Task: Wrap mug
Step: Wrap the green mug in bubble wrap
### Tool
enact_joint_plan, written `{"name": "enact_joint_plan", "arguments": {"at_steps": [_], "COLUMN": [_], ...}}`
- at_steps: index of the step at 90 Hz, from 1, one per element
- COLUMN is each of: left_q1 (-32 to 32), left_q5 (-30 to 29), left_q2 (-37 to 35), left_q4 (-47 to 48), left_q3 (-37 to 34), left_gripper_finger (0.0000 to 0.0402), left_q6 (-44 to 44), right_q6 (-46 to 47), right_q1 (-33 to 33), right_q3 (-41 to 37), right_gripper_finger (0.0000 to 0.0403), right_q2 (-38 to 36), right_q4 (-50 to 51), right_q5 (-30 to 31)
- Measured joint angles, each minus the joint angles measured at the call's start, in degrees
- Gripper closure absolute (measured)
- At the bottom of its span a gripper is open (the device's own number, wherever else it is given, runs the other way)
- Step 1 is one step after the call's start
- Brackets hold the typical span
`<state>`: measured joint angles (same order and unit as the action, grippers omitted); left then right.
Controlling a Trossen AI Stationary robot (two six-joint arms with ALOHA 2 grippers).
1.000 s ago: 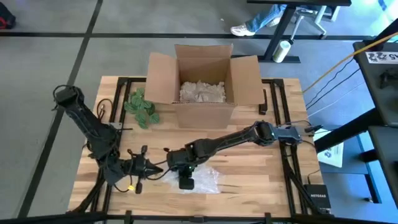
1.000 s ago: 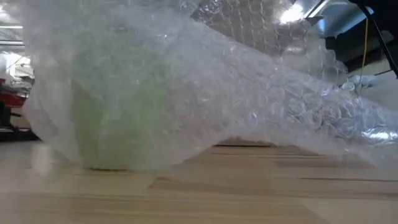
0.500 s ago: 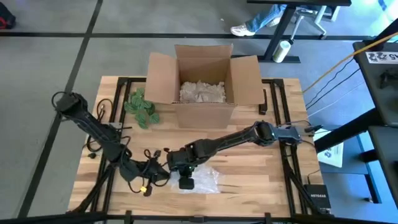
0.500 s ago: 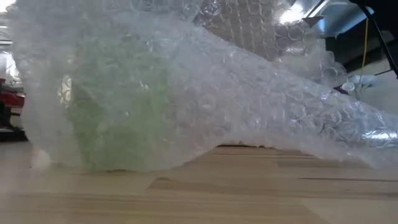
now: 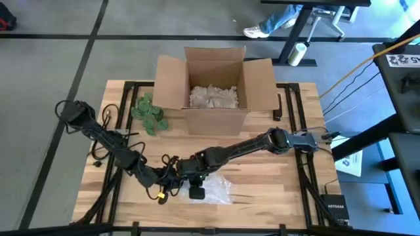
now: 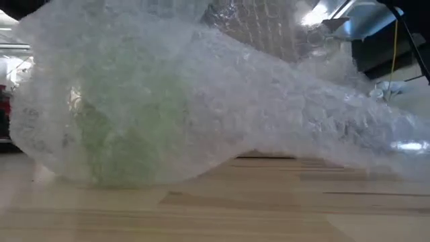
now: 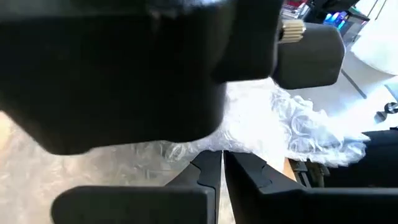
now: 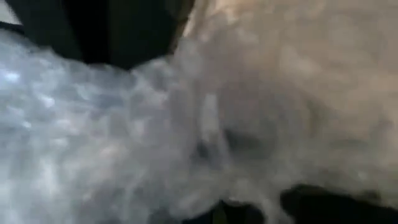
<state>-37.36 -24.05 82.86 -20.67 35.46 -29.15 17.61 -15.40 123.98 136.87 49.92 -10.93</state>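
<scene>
A pale green mug (image 6: 127,128) stands on the wooden table under a sheet of clear bubble wrap (image 6: 282,114), which drapes over it and trails off along the table. In the high view the bubble wrap (image 5: 216,190) lies near the table's front middle. My right gripper (image 5: 195,187) is down on the wrap's left part, and its wrist view is filled with wrap. My left gripper (image 5: 172,183) reaches in from the table's left, fingers shut (image 7: 222,163), tips at the wrap's edge. My left gripper meets the bubble wrap's left edge (image 7: 217,146) with the tips of its shut fingers, coming about level from the table's left. Whether a layer of wrap lies between the fingers, I cannot tell. The wrap rests on the table and over the mug.
An open cardboard box (image 5: 213,85) with crumpled paper inside stands at the table's far middle. A green leafy thing (image 5: 149,113) lies left of it. Bare wood shows at the right of the wrap. A person's shoes (image 5: 262,29) show on the floor beyond the table.
My left gripper has moved toward the table's right edge and slightly nearer, up to the bubble wrap beside my right gripper. The wrap over the mug has shifted and bulges out farther on one side of the mug.
</scene>
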Motion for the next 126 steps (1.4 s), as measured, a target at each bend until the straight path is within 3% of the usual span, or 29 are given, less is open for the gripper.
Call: {"name": "enact_joint_plan", "arguments": {"at_steps": [46, 74, 88, 106, 115, 126], "left_q1": [0.04, -0.03, -0.07, -0.09, -0.09, -0.09], "left_q5": [0.31, 0.13, 0.13, 0.18, 1.32, 2.55], "left_q2": [0.34, 0.34, 0.34, 0.30, 0.30, 0.30], "left_q4": [0.92, 0.85, 0.82, 0.76, 0.82, 0.79], "left_q3": [-0.09, -0.11, -0.11, -0.11, -0.13, -0.13], "left_gripper_finger": [0.0402, 0.0402, 0.0402, 0.0402, 0.0402, 0.0402], "left_q6": [-0.67, -0.45, 0.83, 2.59, 3.54, 4.52], "right_q6": [0.08, 4.82, 9.97, 20.64, 29.32, 40.10], "right_q1": [-1.29, -5.15, -8.55, -14.20, -17.30, -22.07], "right_q3": [0.15, 0.11, 0.08, -4.29, -11.10, -23.54], "right_gripper_finger": [0.0401, 0.0399, 0.0371, 0.0330, 0.0325, 0.0324], "right_q2": [-9.33, -13.96, -14.66, -18.16, -21.27, -26.39], "right_q4": [6.03, 31.67, 39.87, 39.87, 36.38, 24.12], "right_q5": [7.83, 16.48, 20.30, 35.16, 38.27, 42.21]}}
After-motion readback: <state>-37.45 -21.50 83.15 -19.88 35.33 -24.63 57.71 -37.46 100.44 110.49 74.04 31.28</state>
